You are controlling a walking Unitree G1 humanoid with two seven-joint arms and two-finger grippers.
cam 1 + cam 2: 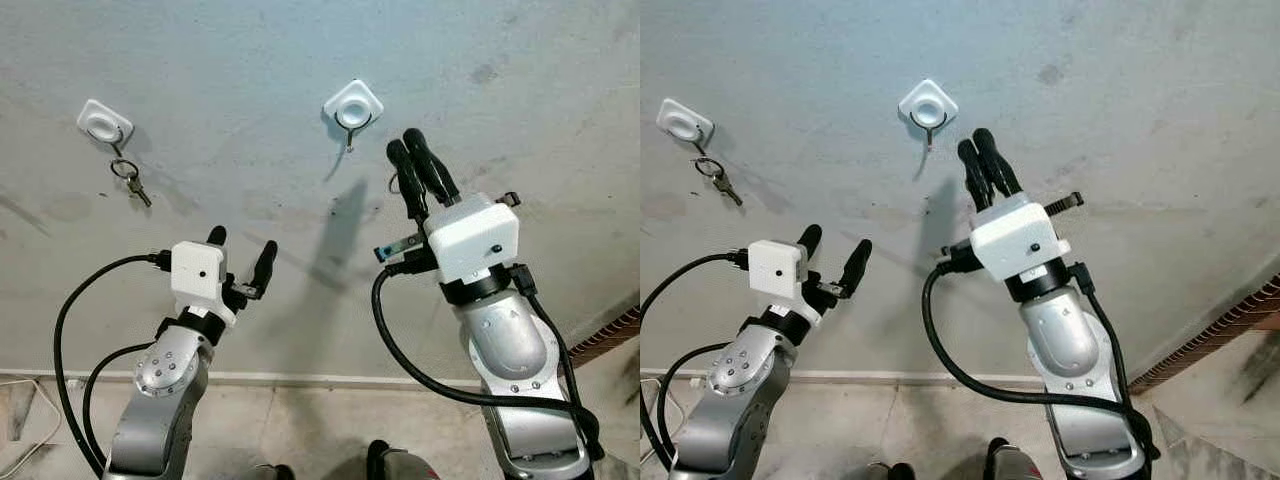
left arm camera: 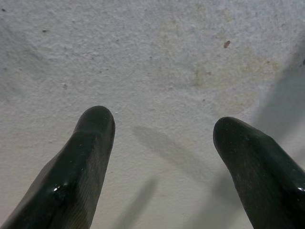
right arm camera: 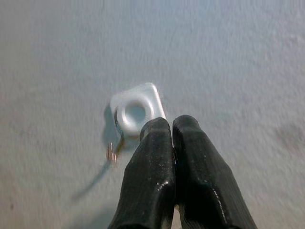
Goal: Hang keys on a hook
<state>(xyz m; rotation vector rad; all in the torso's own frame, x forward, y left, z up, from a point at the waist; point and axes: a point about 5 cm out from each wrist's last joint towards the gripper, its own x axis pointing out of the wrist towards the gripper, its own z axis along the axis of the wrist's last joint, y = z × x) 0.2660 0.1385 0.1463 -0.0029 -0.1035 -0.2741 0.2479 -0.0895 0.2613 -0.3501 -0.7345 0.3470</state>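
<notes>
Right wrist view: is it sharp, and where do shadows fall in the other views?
Right wrist view: the white hook is soft and slightly blurred. Left eye view: sharp, the right gripper casts a dark shadow on the wall. Left wrist view: faint finger shadows on the plaster.

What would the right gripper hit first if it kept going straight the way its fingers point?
Probably the grey wall, just beside the white hook mount. The right gripper, fingers shut, aims a little past that hook; depth is unclear, so contact with the mount's edge is possible.
</notes>
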